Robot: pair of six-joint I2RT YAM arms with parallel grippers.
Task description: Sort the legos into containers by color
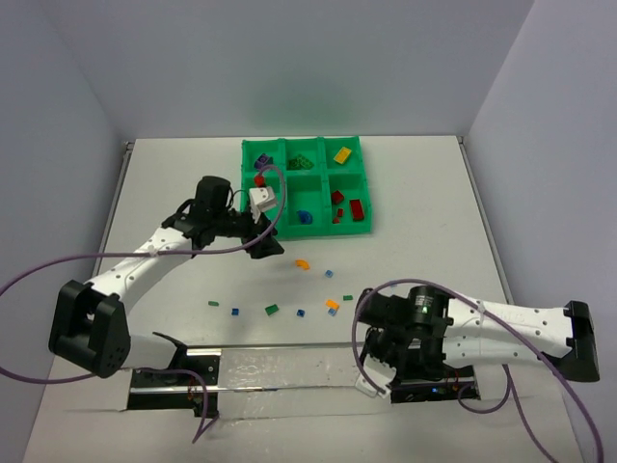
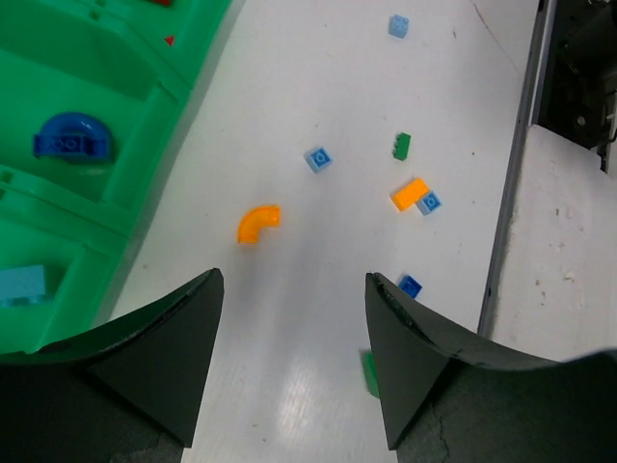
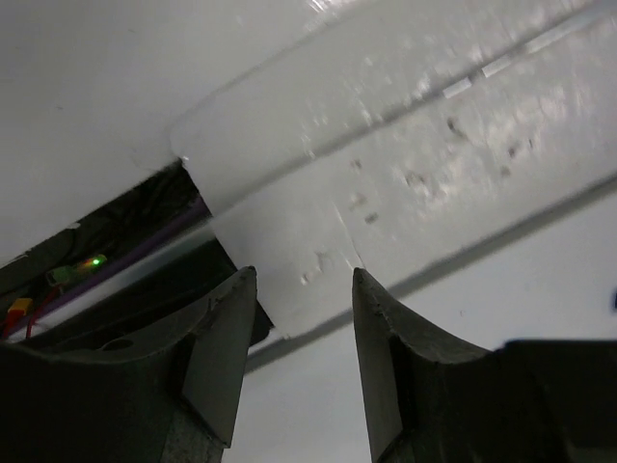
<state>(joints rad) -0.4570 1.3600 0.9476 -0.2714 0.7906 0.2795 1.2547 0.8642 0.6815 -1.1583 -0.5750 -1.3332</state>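
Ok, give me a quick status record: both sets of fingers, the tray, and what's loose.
tray: far centre; sorted bricks inside, yellow, green, red, blue
left fingers: open, empty, above the table beside the tray
right fingers: open, empty, over the near rail
loose bricks: blue, green, orange, scattered; orange curved piece just ahead of left fingers

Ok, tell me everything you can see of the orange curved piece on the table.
The orange curved piece is a small, glossy plastic quarter-arch lying flat on the white table, touching nothing else. It sits loose just outside the green tray, ahead of the open left gripper, which is clear of it.
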